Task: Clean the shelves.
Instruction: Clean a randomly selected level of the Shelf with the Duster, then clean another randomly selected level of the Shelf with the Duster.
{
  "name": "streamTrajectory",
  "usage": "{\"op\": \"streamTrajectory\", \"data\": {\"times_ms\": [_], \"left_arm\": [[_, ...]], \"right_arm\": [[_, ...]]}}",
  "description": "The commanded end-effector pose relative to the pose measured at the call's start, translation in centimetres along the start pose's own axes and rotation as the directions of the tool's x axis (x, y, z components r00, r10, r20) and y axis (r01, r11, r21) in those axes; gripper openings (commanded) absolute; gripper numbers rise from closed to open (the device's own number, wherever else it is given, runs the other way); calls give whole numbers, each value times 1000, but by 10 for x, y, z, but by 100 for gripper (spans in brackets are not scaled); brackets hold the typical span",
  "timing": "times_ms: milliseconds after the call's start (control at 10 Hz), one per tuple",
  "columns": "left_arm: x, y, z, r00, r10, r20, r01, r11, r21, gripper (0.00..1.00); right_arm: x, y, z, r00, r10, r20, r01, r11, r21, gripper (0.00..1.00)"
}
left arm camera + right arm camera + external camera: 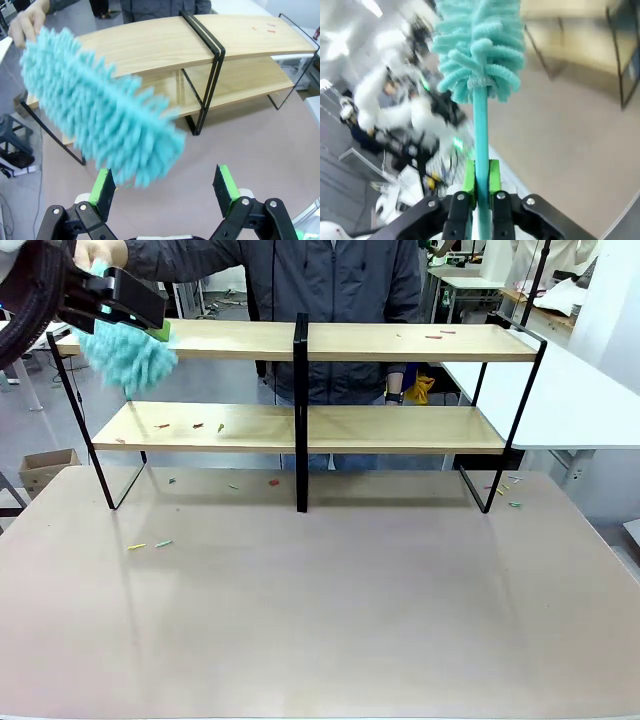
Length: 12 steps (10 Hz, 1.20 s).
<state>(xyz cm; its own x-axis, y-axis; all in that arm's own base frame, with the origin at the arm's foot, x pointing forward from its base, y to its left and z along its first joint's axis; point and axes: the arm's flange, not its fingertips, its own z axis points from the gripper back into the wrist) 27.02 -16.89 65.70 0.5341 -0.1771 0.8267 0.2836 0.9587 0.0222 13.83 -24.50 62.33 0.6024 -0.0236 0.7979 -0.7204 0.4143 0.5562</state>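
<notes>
The shelves [400, 428] stand across the table's far half, two light-wood boards in a black frame with a central post. My right gripper [480, 182] is shut on the thin handle of a fluffy teal duster [480, 45]. In the front view a second duster [130, 355] hangs by the top board's left end, held by a person's hand. My left gripper [165, 192] is open with nothing between its fingers. It faces the shelves [150, 45], with the second duster [100, 115] some way ahead of it.
Small coloured scraps lie on the lower board [190, 426], the top board [435, 336] and the table [150, 544]. A person [330, 290] stands behind the shelves, one hand [95, 252] raised holding the second duster near my left gripper. A white table [580, 400] adjoins at the right.
</notes>
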Motion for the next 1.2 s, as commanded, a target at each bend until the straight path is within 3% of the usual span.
{"op": "streamTrajectory", "data": {"times_ms": [0,100,200,1100], "left_arm": [[0,1,0,1000,8,1,-8,1000,-3,100],[0,1,0,1000,8,1,-8,1000,-3,100],[0,1,0,1000,8,1,-8,1000,-3,100],[0,1,0,1000,8,1,-8,1000,-3,100]], "right_arm": [[5,-9,-14,978,118,175,-118,993,-8,13],[13,-15,-32,990,46,131,-29,991,-130,13],[6,0,4,992,46,116,-47,999,5,13],[6,0,4,992,46,116,-47,999,5,13]]}}
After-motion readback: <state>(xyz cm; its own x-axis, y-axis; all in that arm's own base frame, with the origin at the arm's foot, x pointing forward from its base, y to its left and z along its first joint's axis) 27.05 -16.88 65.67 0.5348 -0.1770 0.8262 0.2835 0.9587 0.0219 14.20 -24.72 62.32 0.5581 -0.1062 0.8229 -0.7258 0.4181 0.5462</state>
